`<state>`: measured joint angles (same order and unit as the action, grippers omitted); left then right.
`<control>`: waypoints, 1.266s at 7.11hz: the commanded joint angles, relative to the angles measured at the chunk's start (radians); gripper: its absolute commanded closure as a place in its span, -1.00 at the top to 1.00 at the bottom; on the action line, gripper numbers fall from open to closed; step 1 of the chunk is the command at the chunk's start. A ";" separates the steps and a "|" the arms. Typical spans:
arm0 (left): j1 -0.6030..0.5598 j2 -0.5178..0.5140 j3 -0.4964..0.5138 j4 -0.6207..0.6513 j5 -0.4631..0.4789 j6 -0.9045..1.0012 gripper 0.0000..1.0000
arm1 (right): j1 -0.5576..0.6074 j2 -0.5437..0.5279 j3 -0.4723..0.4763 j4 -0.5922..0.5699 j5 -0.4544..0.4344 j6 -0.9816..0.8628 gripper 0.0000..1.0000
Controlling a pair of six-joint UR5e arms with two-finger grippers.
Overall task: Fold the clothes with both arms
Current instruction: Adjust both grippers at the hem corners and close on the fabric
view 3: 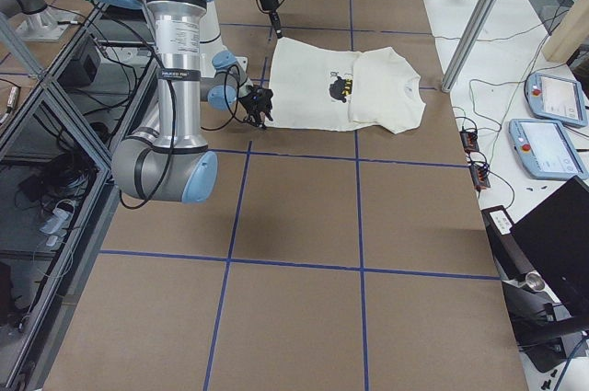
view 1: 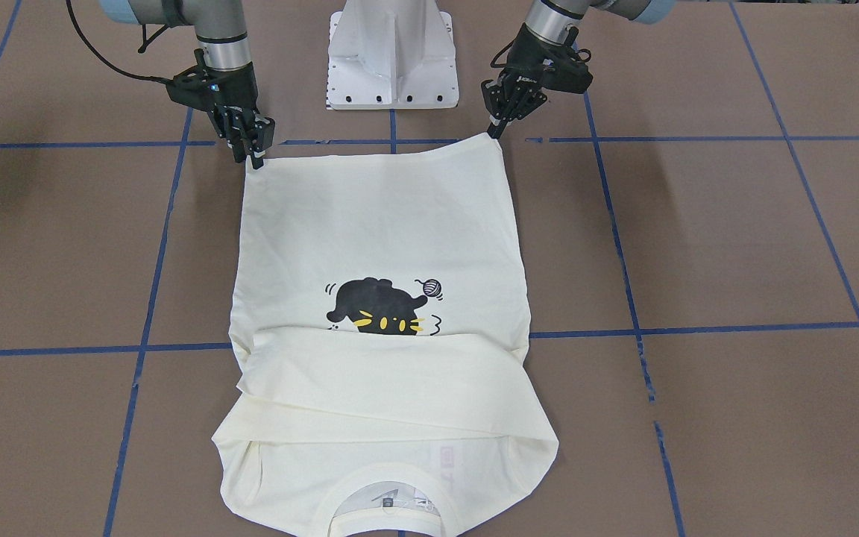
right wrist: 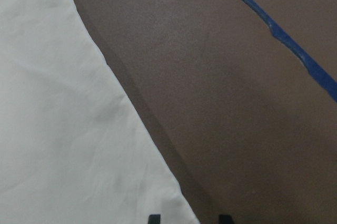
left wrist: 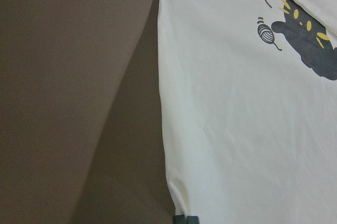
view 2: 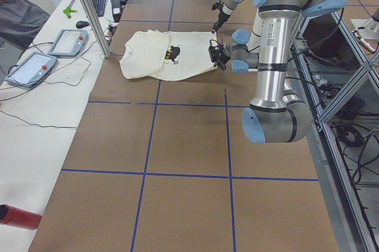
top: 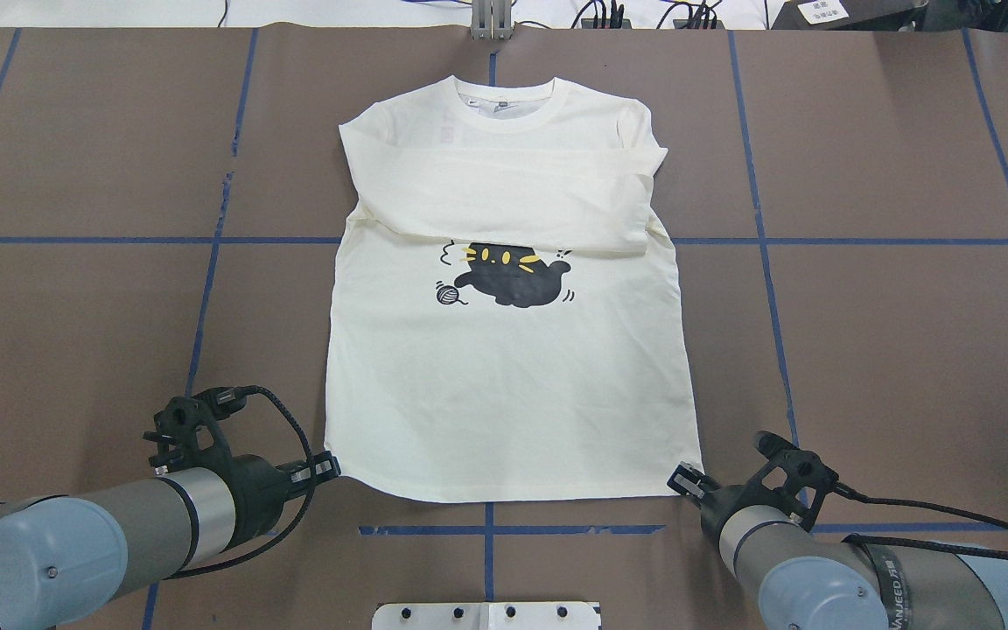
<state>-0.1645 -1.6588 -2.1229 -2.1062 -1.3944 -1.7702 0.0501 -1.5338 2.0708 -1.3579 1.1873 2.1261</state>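
The cream T-shirt (top: 504, 394) lies flat on the brown table with the black cat print (top: 513, 278) facing up. Its sleeves are folded across the chest and its collar (top: 504, 98) points away from me. My left gripper (top: 329, 466) is at the hem's left corner. In the left wrist view it (left wrist: 181, 218) is shut on that puckered corner of the shirt (left wrist: 237, 118). My right gripper (top: 683, 479) is at the opposite hem corner. In the right wrist view its fingertips (right wrist: 153, 218) stand apart, open, and the edge of the shirt (right wrist: 63, 129) ends between them.
The white pedestal base (top: 486, 615) stands between the arms at the table's near edge. Blue tape lines (top: 762, 241) grid the brown tabletop. Beyond the far side is a bench with teach pendants (view 2: 29, 68), an aluminium post (view 2: 89, 9) and a person (view 2: 18, 15).
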 commanded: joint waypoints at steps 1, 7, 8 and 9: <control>-0.007 0.001 -0.003 0.000 -0.002 0.002 -1.00 | 0.002 0.067 -0.008 -0.076 0.002 0.000 -0.26; -0.009 0.001 -0.002 0.000 -0.002 0.002 -1.00 | 0.011 0.037 0.002 -0.116 0.009 -0.003 -0.43; -0.009 0.001 -0.002 0.000 -0.002 0.002 -1.00 | 0.013 0.037 0.014 -0.116 0.011 -0.005 -0.99; -0.009 0.002 -0.002 0.000 -0.002 0.002 -1.00 | 0.011 0.044 0.014 -0.116 0.009 -0.005 -1.00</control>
<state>-0.1733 -1.6578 -2.1246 -2.1061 -1.3959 -1.7687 0.0620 -1.4955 2.0802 -1.4726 1.1972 2.1221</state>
